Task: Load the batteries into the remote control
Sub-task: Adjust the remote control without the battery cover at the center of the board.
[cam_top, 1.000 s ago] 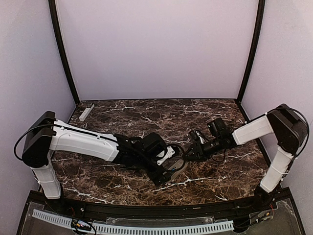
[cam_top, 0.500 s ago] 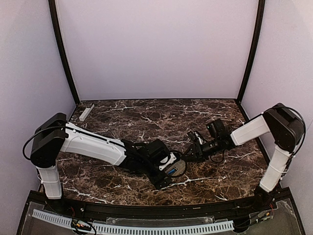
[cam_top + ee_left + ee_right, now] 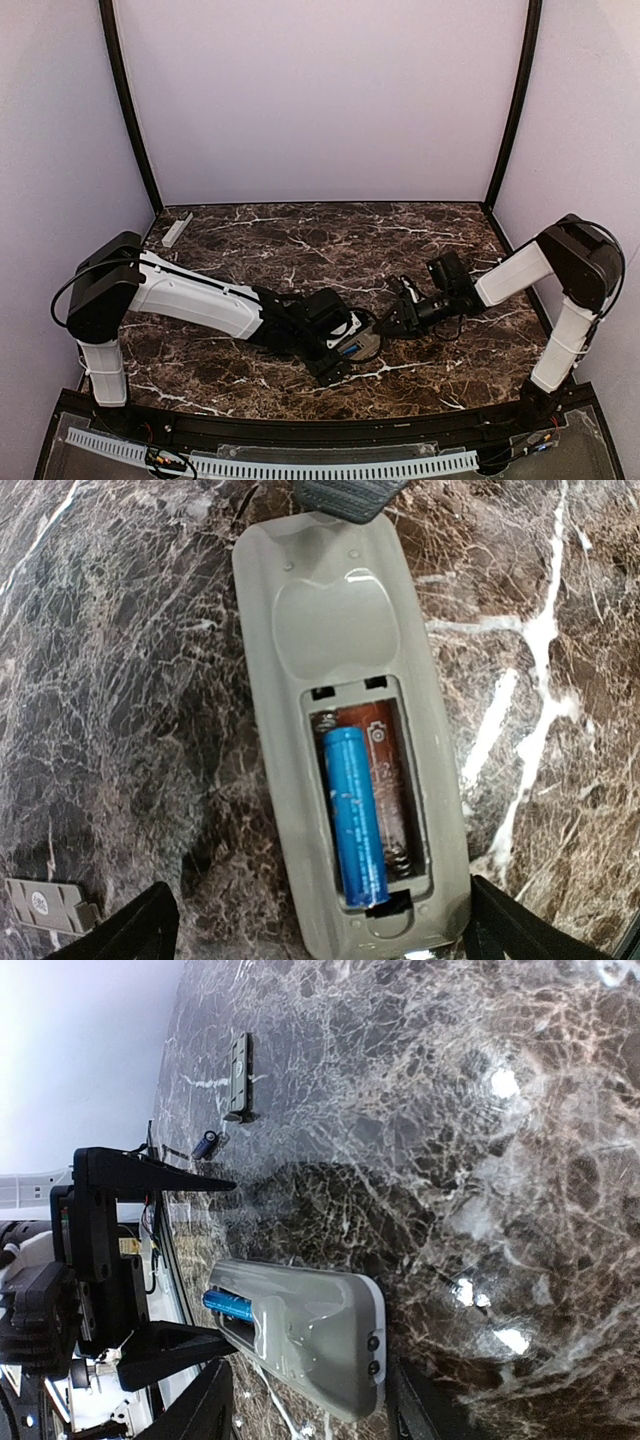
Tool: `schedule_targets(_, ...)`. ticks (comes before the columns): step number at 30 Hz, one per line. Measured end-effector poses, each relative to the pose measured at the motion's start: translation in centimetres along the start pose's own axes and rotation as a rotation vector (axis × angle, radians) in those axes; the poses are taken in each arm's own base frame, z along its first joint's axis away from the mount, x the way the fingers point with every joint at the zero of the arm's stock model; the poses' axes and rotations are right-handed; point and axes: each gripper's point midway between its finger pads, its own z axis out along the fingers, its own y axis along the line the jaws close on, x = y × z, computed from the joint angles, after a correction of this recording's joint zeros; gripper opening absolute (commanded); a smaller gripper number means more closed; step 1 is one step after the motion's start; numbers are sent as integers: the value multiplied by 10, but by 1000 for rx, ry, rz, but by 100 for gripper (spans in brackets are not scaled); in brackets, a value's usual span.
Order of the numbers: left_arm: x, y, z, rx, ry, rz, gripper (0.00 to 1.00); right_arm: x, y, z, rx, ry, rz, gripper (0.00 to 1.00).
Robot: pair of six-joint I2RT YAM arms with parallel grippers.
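Observation:
The remote control [image 3: 340, 630] lies face down on the marble with its battery bay open. One blue battery [image 3: 355, 815] sits in the left slot. The right slot [image 3: 392, 780] is bare, its spring showing. My left gripper [image 3: 325, 935] is open, its fingers [image 3: 130, 935] on either side of the remote's bay end. My right gripper [image 3: 318, 1410] is open around the remote's [image 3: 310, 1335] other end, and one pad [image 3: 345, 495] touches that end. A second battery [image 3: 205, 1145] lies loose on the table. In the top view both grippers meet at the remote [image 3: 352, 347].
The battery cover [image 3: 45, 910] lies on the marble just left of the remote. A flat grey piece [image 3: 240, 1078] lies by the loose battery. A narrow pale grey bar [image 3: 177, 228] sits at the back left corner. Walls close in the table on three sides.
The left gripper has come down over the remote near the front edge, and the blue battery now shows in the bay. The right gripper has moved a little nearer and lower.

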Motion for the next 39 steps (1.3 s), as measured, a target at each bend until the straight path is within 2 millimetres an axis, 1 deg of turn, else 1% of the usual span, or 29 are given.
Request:
schedule_targets(4,1,3,0,-18,3,6,99,5,1,0,-3,3,3,51)
schedule_targets(8,1,5,-1,-29,4,11,99,14,3,-2,-4,11,14,50)
schedule_targets(12,1,13,-2,-42,7,12,99,23,5,-1,-8,23,16,50)
schedule_targets(18,3,26,-2,-59,10,2,98,37,10,3,-26,44,13,50)
schedule_targets(29,9,38,-5,-75,3,16,98,61,23,16,-46,118,-13,47)
schedule_targets(32,12,42,-7,-82,3,20,99,67,26,17,-39,141,-23,47)
schedule_targets(36,16,44,-9,-81,-3,25,98,69,28,7,17,141,-56,47)
schedule_targets(37,18,43,-11,-76,-5,27,99,67,30,4,29,136,-71,48)
schedule_targets(39,23,42,-13,-62,-4,29,98,56,38,-2,62,110,-122,48)
